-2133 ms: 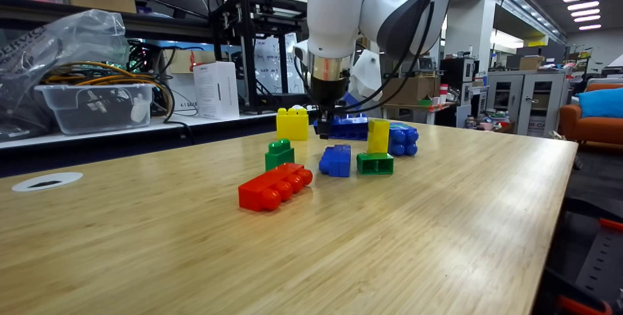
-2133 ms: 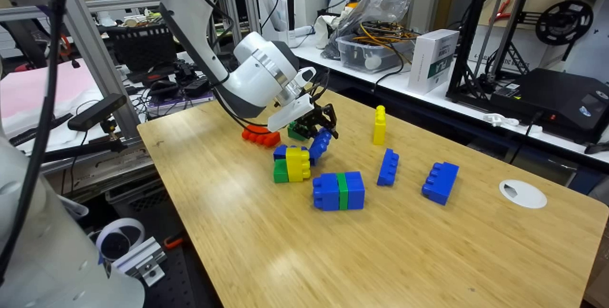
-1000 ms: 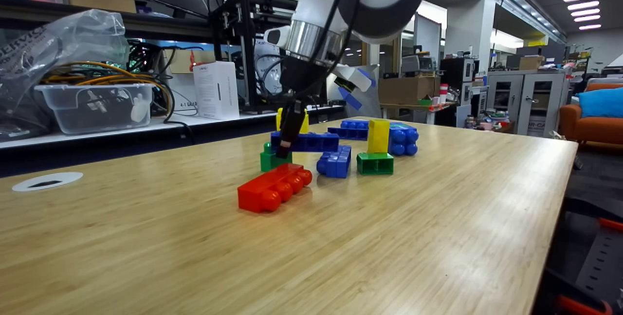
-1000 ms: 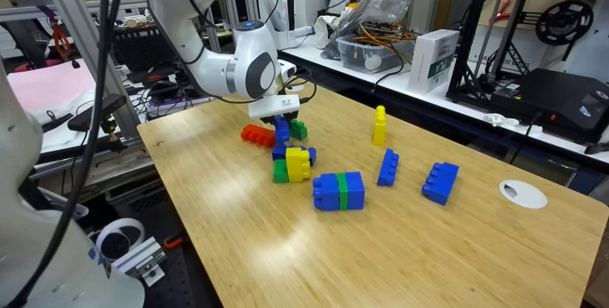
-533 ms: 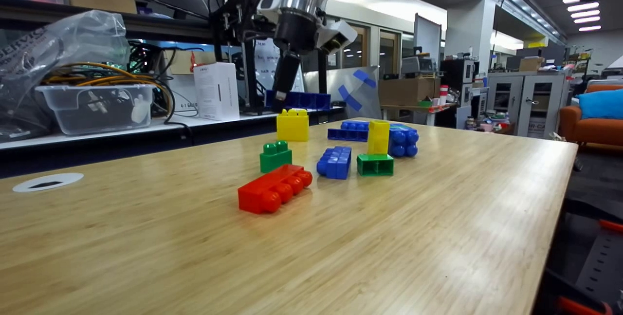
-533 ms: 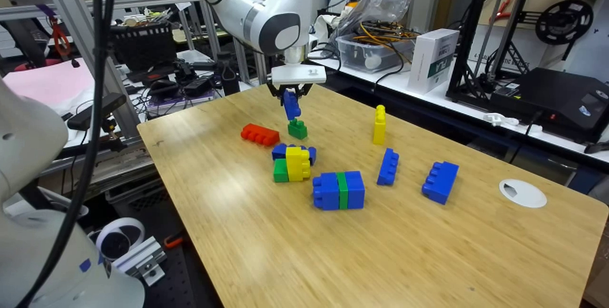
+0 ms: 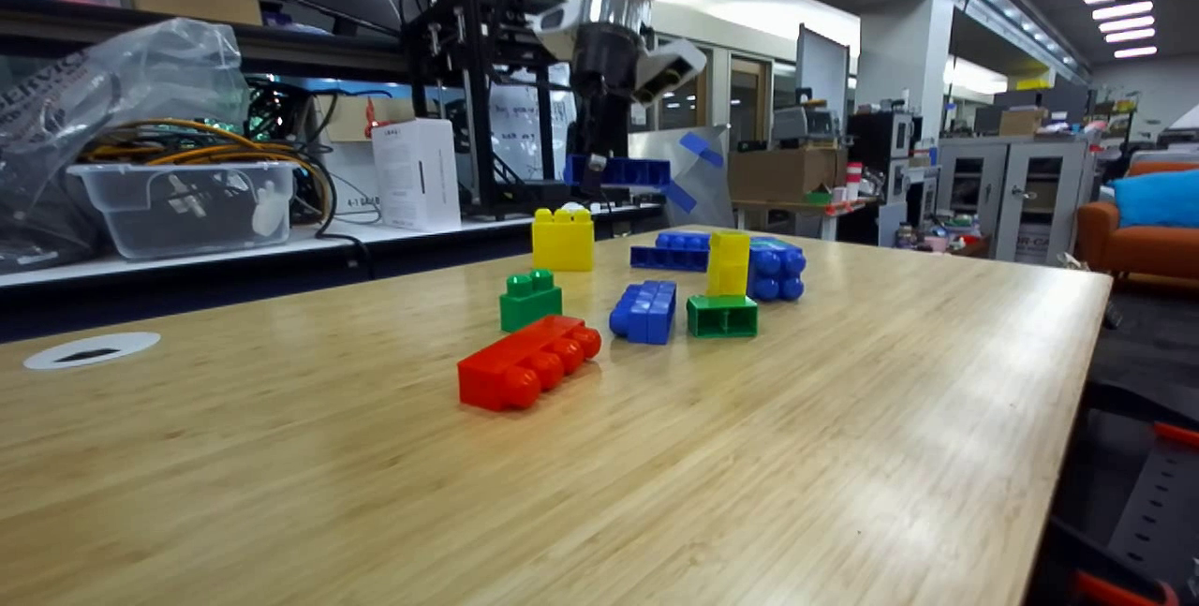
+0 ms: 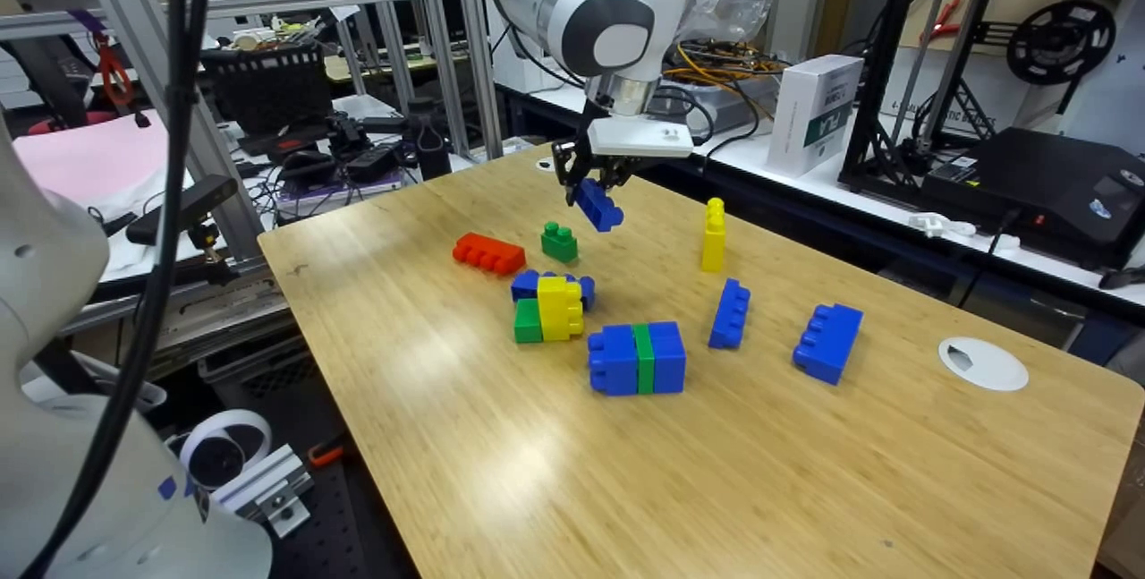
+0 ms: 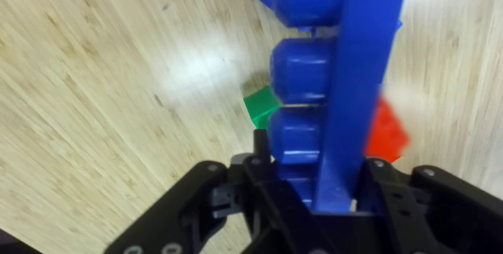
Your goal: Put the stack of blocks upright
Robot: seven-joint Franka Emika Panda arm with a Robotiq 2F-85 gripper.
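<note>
Red plastic comes first: in an exterior view a long studded brick (image 8: 488, 254) lies far left on your wooden table (image 8: 760, 472). Just right and nearer rests your likely target, the small blue, green and yellow cluster of studded plastic bricks (image 8: 553, 309), its yellow studs facing sideways, so apparently not yet upright. In an exterior view bare wood shows between its blue part (image 7: 646, 314) and its green part (image 7: 721, 317), so don't count on the blue lifting with the rest. Expect stiff, light, hollow plastic, hardly fragile but slick, with joints that may pop under a twist; take the yellow part (image 7: 728, 264) by its flat walls, low enough to steady the green joint. Beyond it stands a short green studded brick (image 8: 559, 242). Farther right, your black two-finger gripper (image 9: 317, 163) is occupied: its jaws pinch a long blue studded brick (image 8: 599, 206) clear of the table, which you would need to set down first. Right and near, a blue-green-blue stack of bricks (image 8: 636, 358) lies on its side; rule it out first. Last: an upright yellow block (image 8: 713, 236), a slim blue brick (image 8: 730, 314) and a broader-looking blue brick (image 8: 827, 344).
</note>
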